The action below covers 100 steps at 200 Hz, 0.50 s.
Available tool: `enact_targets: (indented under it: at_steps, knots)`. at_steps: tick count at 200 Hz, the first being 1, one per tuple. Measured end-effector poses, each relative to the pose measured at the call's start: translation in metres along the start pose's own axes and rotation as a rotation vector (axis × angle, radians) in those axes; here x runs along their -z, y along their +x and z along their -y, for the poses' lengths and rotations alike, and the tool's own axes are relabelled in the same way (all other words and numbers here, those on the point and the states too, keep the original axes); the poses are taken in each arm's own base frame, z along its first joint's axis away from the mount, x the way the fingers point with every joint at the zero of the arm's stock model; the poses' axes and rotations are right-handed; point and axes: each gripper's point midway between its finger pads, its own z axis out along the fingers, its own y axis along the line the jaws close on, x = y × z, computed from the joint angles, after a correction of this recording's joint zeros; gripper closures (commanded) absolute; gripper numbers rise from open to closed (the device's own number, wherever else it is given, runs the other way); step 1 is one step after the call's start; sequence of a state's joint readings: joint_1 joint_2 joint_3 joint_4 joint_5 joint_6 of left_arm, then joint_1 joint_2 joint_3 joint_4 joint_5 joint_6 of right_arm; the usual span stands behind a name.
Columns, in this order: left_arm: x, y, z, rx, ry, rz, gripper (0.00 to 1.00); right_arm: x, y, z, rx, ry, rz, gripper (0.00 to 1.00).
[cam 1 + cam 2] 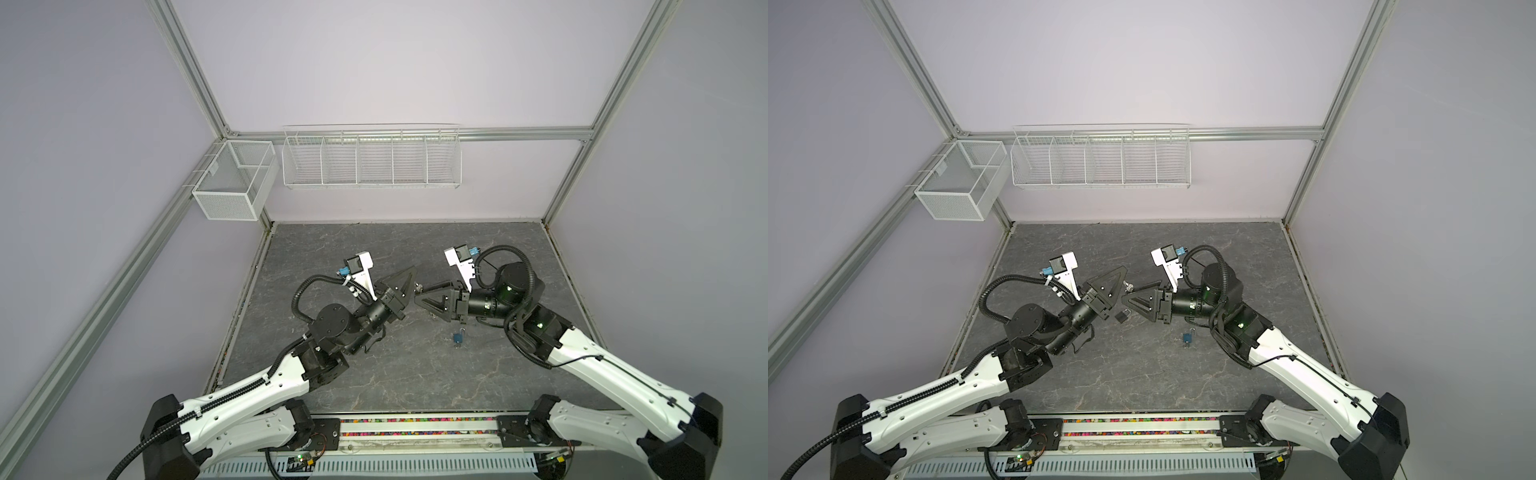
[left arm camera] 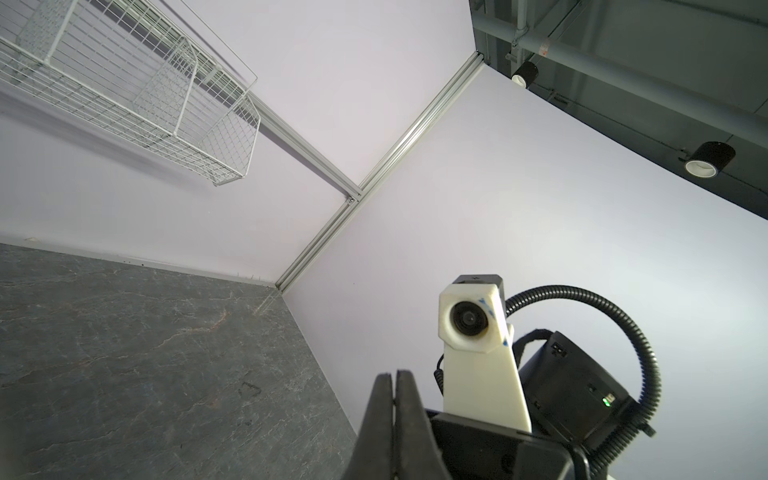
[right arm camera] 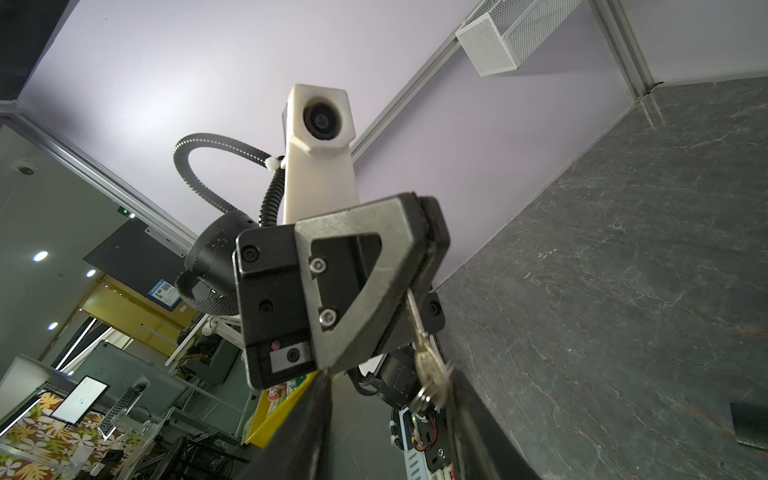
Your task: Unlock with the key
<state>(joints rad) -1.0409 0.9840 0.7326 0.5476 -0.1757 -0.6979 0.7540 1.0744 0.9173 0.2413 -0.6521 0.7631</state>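
By the black padlock (image 1: 1121, 318), my left hand (image 2: 393, 380) grips the key (image 3: 424, 353), head out, for my parted right hand (image 3: 388, 376) to take.

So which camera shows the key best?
The right wrist view: the key hangs close, big and sharp. In both top views it is only a tiny glint. The left wrist view does not show it.

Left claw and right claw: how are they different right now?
The left gripper is pinched shut on the key by its blade; the right gripper has its jaws apart, with the ringed end hanging between them. The left gripper carries the key alone; the right gripper does not look clamped on it yet. Both are dark with triangle-shaped fingers, facing each other above the table.
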Motion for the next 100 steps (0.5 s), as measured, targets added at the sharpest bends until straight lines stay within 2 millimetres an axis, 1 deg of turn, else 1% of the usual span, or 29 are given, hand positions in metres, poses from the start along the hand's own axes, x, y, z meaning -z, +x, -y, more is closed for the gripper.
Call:
enact_targets:
  at_steps: [17, 39, 61, 82, 100]
  knots:
    - [0.000, -0.001, 0.001, 0.002, 0.005, 0.003, 1.00, -0.003, -0.001, 0.002, -0.003, -0.001, 0.004, 0.56]
    - [0.000, -0.002, 0.002, 0.002, 0.007, 0.006, 1.00, -0.006, -0.002, 0.011, -0.014, 0.012, 0.008, 0.57]
    - [0.001, -0.003, 0.003, 0.003, 0.009, 0.010, 1.00, -0.005, -0.004, 0.019, -0.029, 0.026, 0.019, 0.51]
    - [0.003, -0.007, 0.005, 0.004, 0.015, 0.016, 1.00, -0.005, -0.006, 0.020, -0.029, 0.022, 0.028, 0.51]
    - [0.005, -0.010, 0.008, 0.006, 0.022, 0.023, 1.00, -0.006, -0.009, 0.017, -0.018, 0.008, 0.039, 0.55]
